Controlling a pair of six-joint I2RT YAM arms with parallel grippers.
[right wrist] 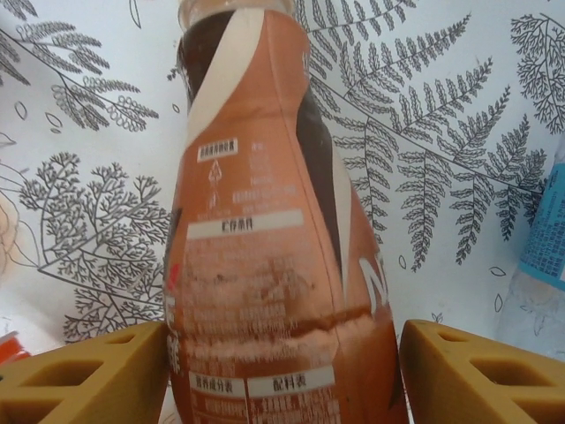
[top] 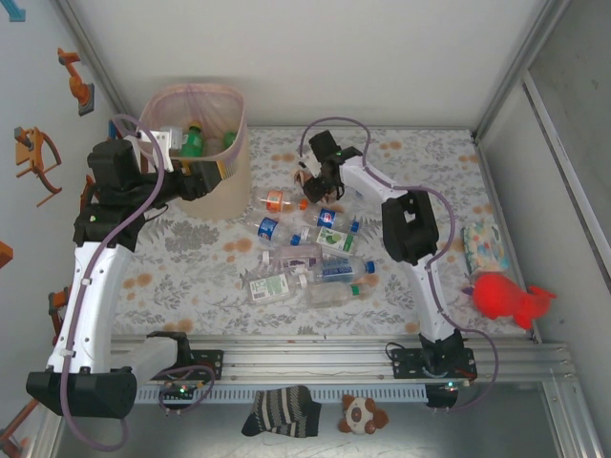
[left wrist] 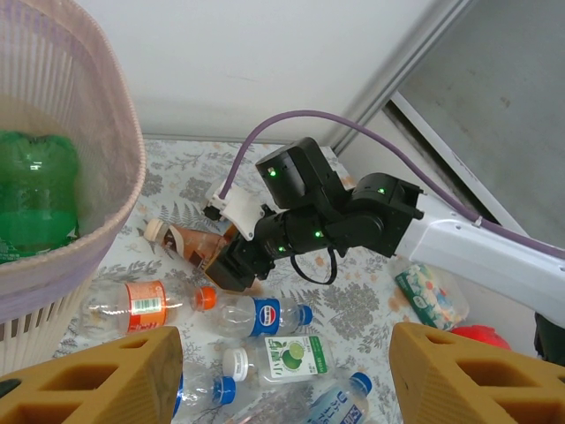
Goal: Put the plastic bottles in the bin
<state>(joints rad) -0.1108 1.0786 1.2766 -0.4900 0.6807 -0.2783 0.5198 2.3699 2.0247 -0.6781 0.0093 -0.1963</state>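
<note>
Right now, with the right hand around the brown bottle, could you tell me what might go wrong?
1. The right hand straddles the brown bottle on its tapering body. I cannot tell whether the grip is firm, so the bottle may slip when lifted.
2. The left hand hangs open right beside the bin, so the two arms could collide at the drop.
</note>
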